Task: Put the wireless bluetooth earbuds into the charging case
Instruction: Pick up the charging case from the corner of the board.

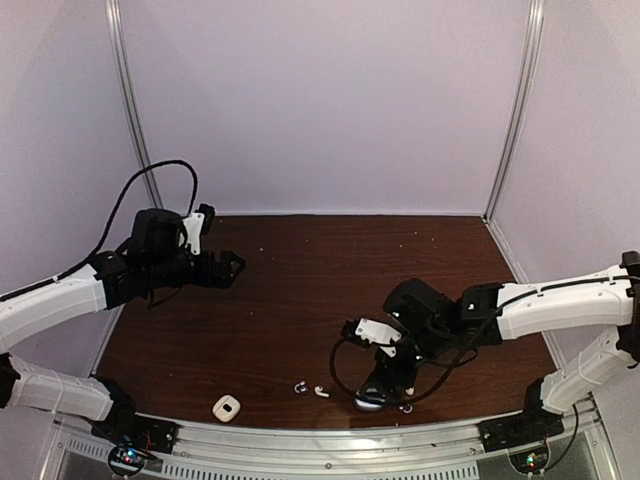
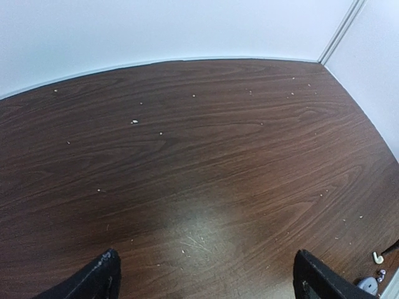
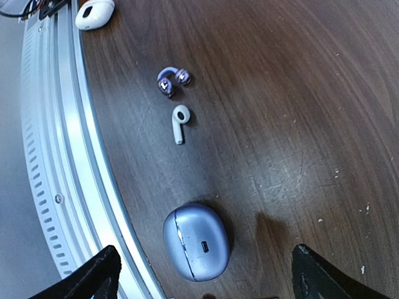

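Right tool (image 3: 206,268) wide over lavender case (image 3: 195,242); left tool (image 2: 206,271) wide; white earbud (image 3: 179,121), purple earbud (image 3: 167,84) near.

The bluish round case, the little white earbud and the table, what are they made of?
The case looks like smooth plastic with a pearly, slightly metallic sheen: soft highlights curve over its shell. The white earbud seems to be glossy hard plastic, evenly white and shiny. The table shows dark wood grain with fine scratches; real wood or printed laminate, I cannot tell.
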Motion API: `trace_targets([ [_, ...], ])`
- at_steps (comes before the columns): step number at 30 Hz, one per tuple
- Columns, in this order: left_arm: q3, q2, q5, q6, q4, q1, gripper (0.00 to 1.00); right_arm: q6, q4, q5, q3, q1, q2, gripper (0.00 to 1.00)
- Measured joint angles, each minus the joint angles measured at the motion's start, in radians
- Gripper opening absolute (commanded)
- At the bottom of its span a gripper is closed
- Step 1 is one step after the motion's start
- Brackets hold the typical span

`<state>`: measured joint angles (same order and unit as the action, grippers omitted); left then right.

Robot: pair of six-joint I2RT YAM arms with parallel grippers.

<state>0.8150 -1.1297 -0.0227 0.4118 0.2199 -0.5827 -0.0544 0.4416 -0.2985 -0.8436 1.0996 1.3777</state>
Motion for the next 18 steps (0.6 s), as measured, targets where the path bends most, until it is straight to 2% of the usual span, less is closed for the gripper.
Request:
trace_targets([
  [9,-0.055,0.074,0.134,-0.048,-0.073,-0.001,0.98,0.074,0.098,-0.008,-0.044,0.047,0.107,0.89],
  [18,-0.071,0.080,0.230,-0.068,-0.144,-0.002,0.98,0.101,0.142,0.026,-0.070,0.084,0.190,0.80],
])
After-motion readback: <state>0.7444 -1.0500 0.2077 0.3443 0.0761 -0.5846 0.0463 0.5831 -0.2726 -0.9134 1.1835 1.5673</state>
